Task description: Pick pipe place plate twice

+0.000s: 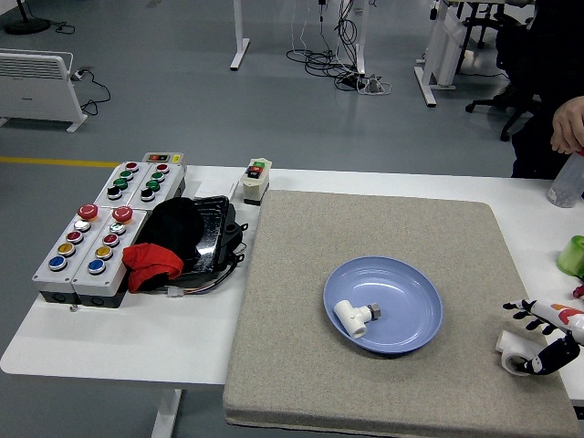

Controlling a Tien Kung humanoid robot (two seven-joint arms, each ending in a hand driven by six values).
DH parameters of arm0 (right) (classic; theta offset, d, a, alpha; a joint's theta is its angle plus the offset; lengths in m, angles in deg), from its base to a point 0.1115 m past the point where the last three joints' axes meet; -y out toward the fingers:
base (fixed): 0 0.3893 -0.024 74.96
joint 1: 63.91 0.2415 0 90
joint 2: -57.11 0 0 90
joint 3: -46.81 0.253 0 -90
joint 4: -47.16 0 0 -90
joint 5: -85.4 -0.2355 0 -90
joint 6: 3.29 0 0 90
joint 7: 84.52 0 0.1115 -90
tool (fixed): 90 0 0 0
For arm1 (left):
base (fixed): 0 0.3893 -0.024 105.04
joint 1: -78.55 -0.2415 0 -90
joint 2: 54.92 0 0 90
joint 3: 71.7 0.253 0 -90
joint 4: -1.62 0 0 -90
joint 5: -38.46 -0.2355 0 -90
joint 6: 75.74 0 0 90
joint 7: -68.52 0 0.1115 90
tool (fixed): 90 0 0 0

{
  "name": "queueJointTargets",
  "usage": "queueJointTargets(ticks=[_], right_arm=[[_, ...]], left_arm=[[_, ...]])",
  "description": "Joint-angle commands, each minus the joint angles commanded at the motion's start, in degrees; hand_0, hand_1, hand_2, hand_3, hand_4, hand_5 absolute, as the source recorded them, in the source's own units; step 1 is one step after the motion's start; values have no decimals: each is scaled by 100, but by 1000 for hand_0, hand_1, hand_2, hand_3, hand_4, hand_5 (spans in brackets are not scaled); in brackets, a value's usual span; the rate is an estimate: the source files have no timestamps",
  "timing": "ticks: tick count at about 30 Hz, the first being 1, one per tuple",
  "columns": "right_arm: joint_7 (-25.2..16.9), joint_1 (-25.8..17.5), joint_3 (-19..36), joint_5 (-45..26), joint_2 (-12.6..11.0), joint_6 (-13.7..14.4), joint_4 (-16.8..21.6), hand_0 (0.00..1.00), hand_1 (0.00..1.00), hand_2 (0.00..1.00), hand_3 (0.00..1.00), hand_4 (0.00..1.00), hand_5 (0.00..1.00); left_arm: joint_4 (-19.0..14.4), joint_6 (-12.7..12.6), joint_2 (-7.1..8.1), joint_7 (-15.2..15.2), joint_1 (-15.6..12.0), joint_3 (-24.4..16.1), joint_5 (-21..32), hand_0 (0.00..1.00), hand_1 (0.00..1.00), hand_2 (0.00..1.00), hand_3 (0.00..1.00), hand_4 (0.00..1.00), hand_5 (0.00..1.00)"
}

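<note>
A blue plate [406,297] lies on the grey mat [365,228], right of centre. One white pipe fitting [354,318] with a grey end rests in the plate's left half. A second white pipe piece [513,354] lies on the mat near its right edge, outside the plate. My right hand [536,334] comes in at the right edge just beside this piece. Its thin fingers [522,310] are spread above the piece and the dark thumb [550,357] sits against the piece's right side, without closing on it. My left hand is out of view.
Two button boxes [91,242] and a black tray with black and red cloth [173,242] stand on the left. A small switch box [256,180] sits by the mat's back left corner. A green object [572,255] and a clear bottle [567,182] are far right, under a person's hand [570,123].
</note>
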Motion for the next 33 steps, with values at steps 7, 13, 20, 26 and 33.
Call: queueJointTargets(ticks=[7, 13, 20, 26, 33], right_arm=[[-108, -12, -36, 100, 38, 0, -83, 728, 731, 852, 934, 833, 377], [-98, -20, -77, 179, 45, 0, -163, 642, 684, 790, 902, 809, 359], [-73, -32, -112, 248, 56, 0, -195, 533, 612, 648, 842, 768, 326], [-38, -34, -124, 271, 68, 0, -210, 437, 537, 545, 814, 733, 298], [-132, -30, -154, 274, 66, 0, -161, 335, 451, 487, 784, 697, 267]], left_arm=[[-1, 3, 2, 2, 9, 1, -7, 625, 585, 515, 574, 196, 998], [-1, 7, 0, 10, 12, -7, -20, 625, 584, 513, 574, 196, 998], [-2, 9, -4, 17, 8, -17, -30, 625, 584, 511, 573, 197, 998], [-1, 8, -9, 21, 5, -22, -37, 625, 584, 510, 573, 197, 998], [4, 8, -11, 32, -10, -46, -70, 625, 584, 510, 574, 197, 998]])
